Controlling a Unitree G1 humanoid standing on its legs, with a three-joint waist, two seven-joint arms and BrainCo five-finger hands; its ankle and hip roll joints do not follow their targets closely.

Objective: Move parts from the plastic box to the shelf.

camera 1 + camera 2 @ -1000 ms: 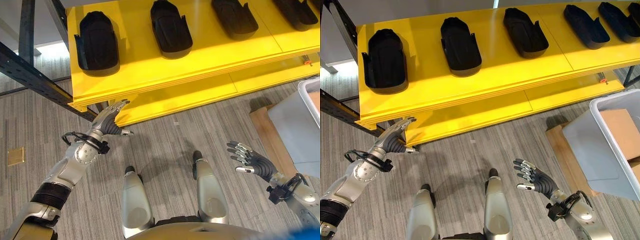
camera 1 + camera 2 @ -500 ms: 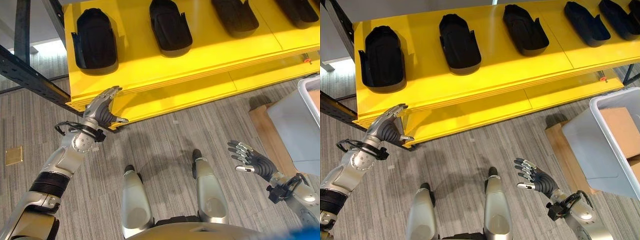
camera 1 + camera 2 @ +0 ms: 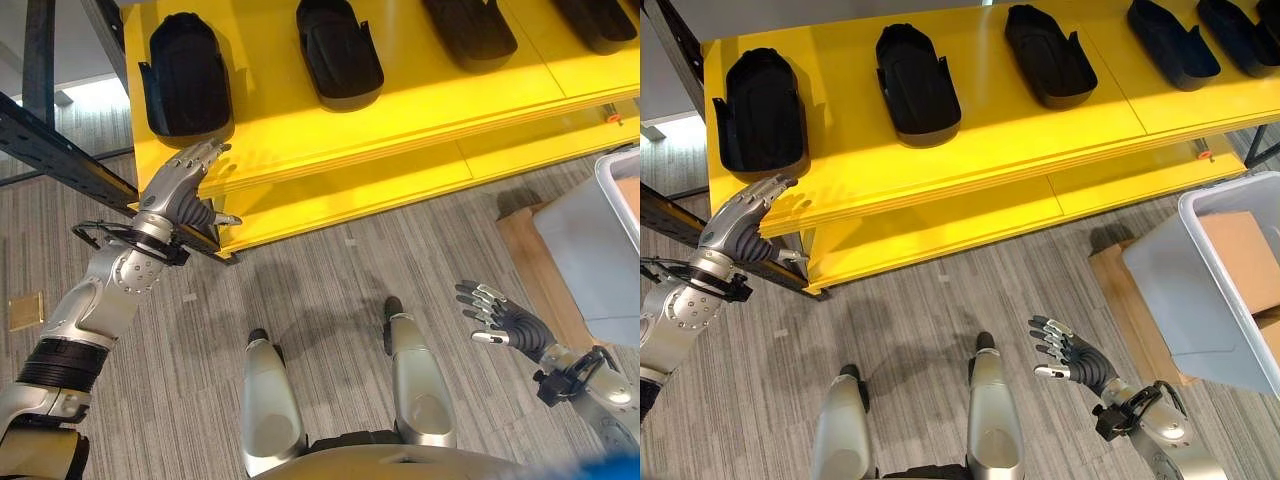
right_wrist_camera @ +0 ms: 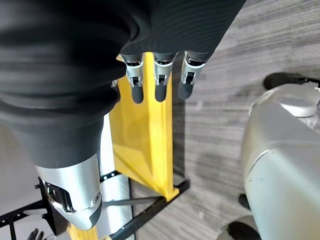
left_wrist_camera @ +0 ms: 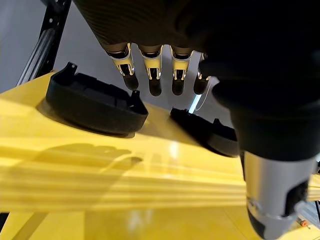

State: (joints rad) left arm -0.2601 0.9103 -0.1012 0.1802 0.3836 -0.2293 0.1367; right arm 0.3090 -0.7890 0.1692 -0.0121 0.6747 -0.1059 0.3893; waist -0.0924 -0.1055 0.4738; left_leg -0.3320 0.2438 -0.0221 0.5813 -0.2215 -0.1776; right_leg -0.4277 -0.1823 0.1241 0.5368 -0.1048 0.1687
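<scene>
Plastic box (image 3: 1230, 290) cut off at edge; contents unclear.

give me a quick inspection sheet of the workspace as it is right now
surface: yellow shelf, top board with a lower yellow board beneath it, on a dark metal frame
job's things: black moulded parts lie in a row on the top board, apart from each other; grey plastic box stands on a brown base at the robot's right
clutter: brown cardboard shows inside the box
robot hands: left robot hand open, fingers straight, at the shelf's front edge near the leftmost part, holding nothing; right robot hand open, empty, over the floor
cables: black loops at the robot's wrists
surroundings: grey striped carpet
</scene>
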